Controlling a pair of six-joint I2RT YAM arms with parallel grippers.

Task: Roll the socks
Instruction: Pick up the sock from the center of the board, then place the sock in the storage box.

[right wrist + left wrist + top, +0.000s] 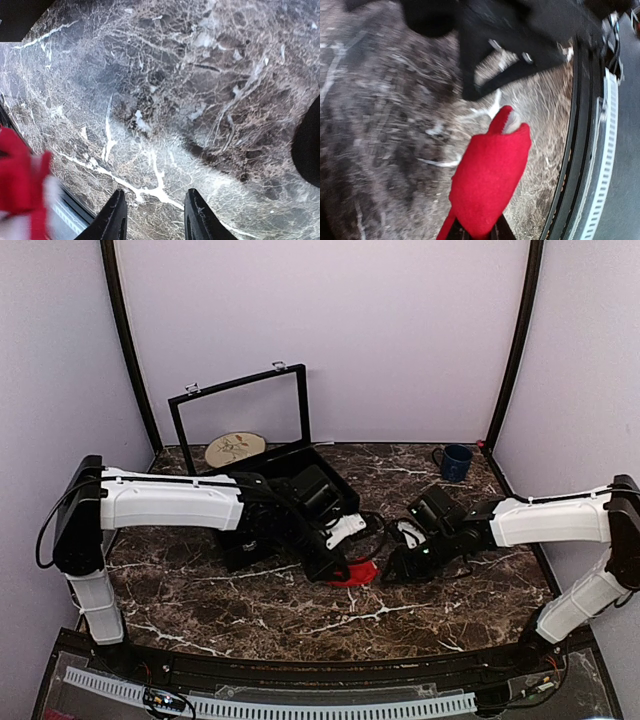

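Note:
A red sock (490,175) hangs over the dark marble table, its lower end pinched in my left gripper (476,235), which is shut on it. A bit of white shows at the sock's far tip. From above, the red sock (356,573) sits at the table's middle, just right of my left gripper (338,564). My right gripper (396,568) hovers close on the sock's right side. In the right wrist view that gripper (156,212) stands open over bare marble with nothing between its fingers, and the red sock (20,175) shows blurred at the left edge.
An open black case (275,525) with its lid frame (245,410) raised stands behind my left arm. A round wooden disc (235,448) leans at the back wall. A blue mug (455,462) stands at the back right. The table's front edge (580,150) runs close by.

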